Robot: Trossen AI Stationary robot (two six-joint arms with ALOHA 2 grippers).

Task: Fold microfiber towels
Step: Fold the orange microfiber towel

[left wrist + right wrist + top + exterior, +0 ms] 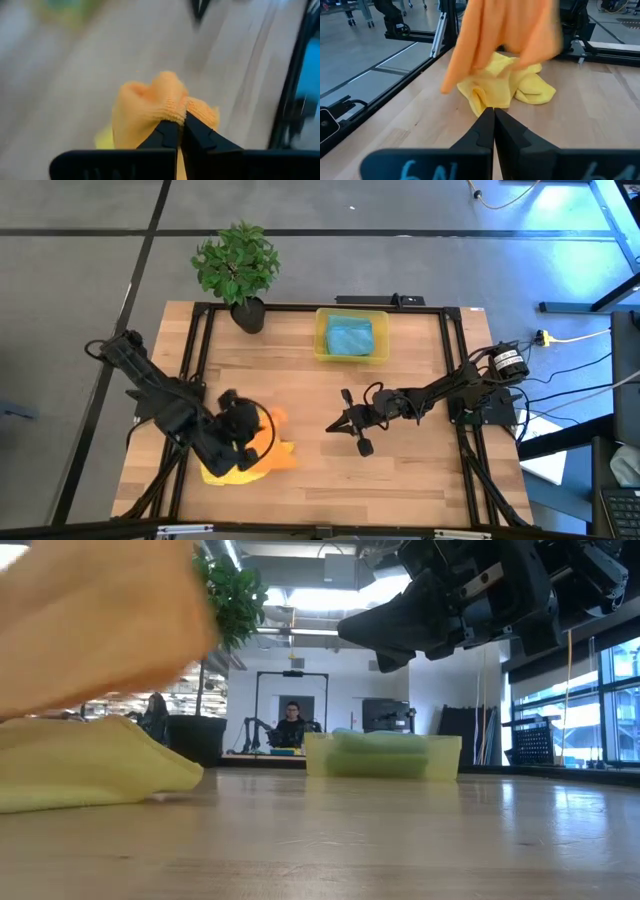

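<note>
your left gripper [181, 125] is clamped on the orange towel [150, 107], lifted over the yellow towel [232, 472] at the table's near left. your right gripper [332, 426] hangs pinched together, empty, mid-table. a teal towel [350, 337] lies in the far bin [322, 340].

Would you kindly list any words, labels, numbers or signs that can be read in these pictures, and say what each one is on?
"6N": light blue handwritten marks on the dark body of the right tool, at one side in the right wrist view.
More blue handwriting on the same body at the other side: cut off by the picture's edge, not readable.
Nothing readable on the orange towel, the yellow towel, the yellow bin or the table.
</note>
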